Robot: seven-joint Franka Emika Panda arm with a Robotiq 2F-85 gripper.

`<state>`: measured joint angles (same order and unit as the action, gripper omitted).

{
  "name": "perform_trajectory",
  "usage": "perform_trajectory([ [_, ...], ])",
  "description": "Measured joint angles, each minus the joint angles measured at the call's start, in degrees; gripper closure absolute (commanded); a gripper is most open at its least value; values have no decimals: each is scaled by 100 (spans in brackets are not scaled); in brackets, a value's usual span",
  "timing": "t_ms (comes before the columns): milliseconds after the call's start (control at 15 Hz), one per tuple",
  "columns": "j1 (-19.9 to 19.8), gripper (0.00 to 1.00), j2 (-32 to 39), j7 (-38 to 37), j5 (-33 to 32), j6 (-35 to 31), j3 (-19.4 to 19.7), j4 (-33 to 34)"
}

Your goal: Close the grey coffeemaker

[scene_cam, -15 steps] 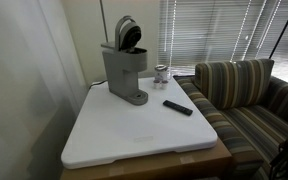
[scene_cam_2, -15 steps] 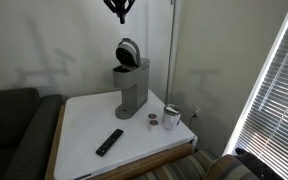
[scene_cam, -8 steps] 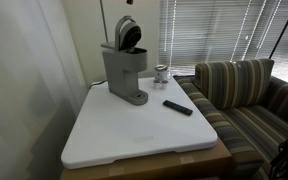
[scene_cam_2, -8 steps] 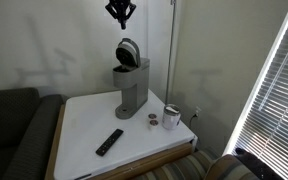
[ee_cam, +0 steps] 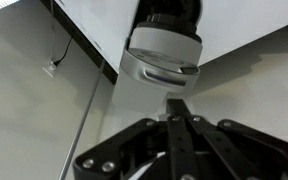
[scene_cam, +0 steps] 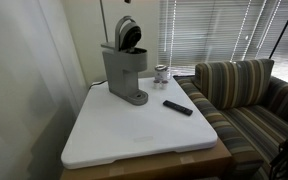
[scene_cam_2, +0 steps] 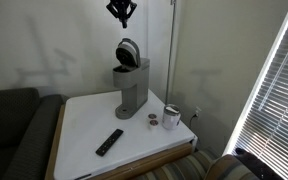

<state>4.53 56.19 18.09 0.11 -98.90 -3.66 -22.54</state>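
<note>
The grey coffeemaker [scene_cam: 126,70] stands at the back of the white table in both exterior views, also here [scene_cam_2: 130,85], with its rounded lid raised and the dark inside showing. In the wrist view it lies below me, the lid [ee_cam: 164,55] seen from above. My gripper [scene_cam_2: 121,12] hangs in the air above the raised lid, apart from it. Its fingers [ee_cam: 176,105] are pressed together, holding nothing.
A flat black remote [scene_cam: 178,107] [scene_cam_2: 109,142] lies on the white table [scene_cam: 134,135]. A small white container [scene_cam: 161,74] [scene_cam_2: 171,117] stands near the machine. A striped sofa [scene_cam: 249,100] is beside the table, window blinds [scene_cam: 224,30] behind, a wall close by.
My gripper has come down a little toward the raised lid. The coffeemaker and other objects have not moved.
</note>
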Motion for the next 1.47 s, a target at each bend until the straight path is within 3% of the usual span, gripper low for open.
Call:
perform_trajectory([
  [533, 8, 100, 22, -3, 2, -27, 0, 40],
  [1067, -120, 100, 406, 49, 77, -870, -54, 14],
  [1467, -205, 100, 429, 132, 138, -857, -254, -8],
])
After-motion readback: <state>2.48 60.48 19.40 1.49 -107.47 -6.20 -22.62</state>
